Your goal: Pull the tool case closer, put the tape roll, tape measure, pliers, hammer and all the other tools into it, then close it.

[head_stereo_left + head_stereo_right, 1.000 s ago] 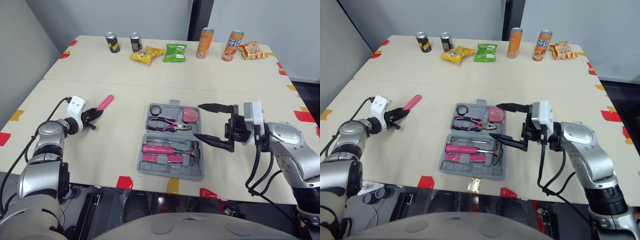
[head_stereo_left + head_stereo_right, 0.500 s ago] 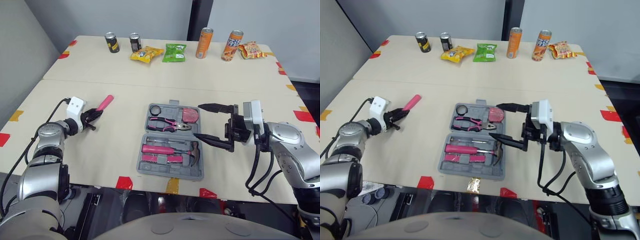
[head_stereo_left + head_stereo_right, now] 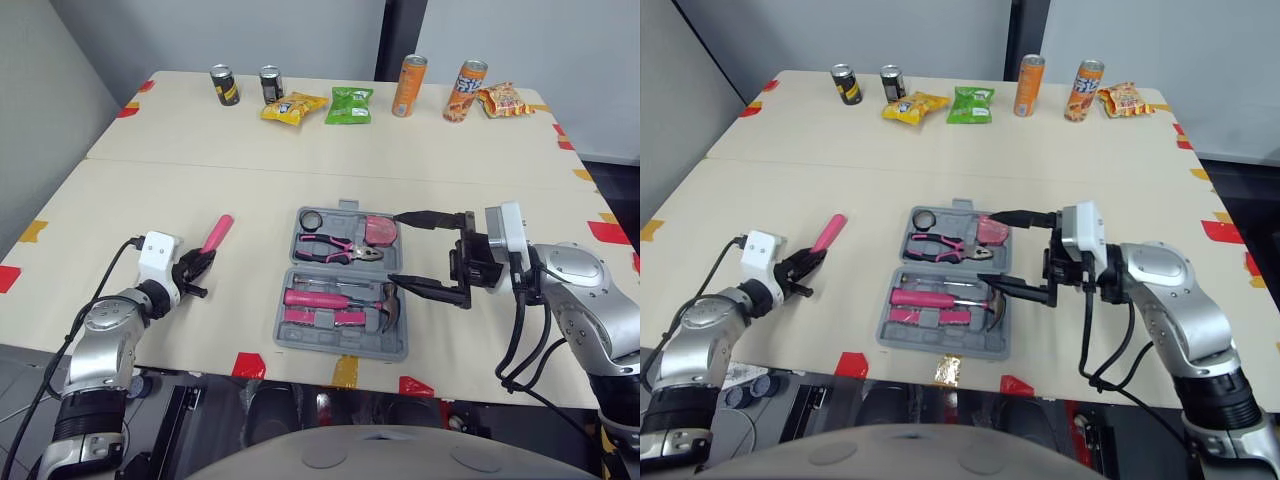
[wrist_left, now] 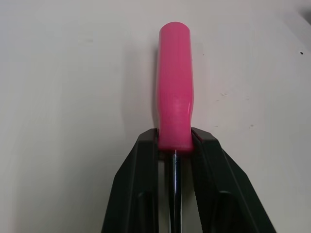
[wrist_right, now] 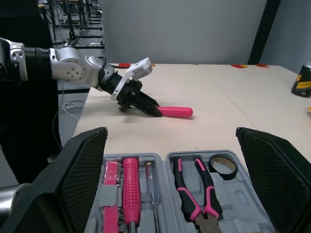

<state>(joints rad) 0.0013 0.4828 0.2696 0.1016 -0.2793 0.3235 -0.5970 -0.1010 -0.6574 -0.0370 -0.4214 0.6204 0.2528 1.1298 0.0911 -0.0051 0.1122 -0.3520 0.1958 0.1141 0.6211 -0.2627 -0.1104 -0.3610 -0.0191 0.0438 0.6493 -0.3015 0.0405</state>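
Matte tabletop [image 3: 250,190] bears moulded grey tool case [image 3: 340,342] near glossy pink-handled screwdriver [image 3: 216,232].

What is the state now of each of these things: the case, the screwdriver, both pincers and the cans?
Case, open flat.
Screwdriver, outside the case, gripped at its handle.
Left pincer, shut on the screwdriver.
Right pincer, open, at the case's right edge.
Cans, all four upright.

Bare table [image 3: 250,205] lies between left pincer [image 3: 203,262] and tool case [image 3: 330,347].
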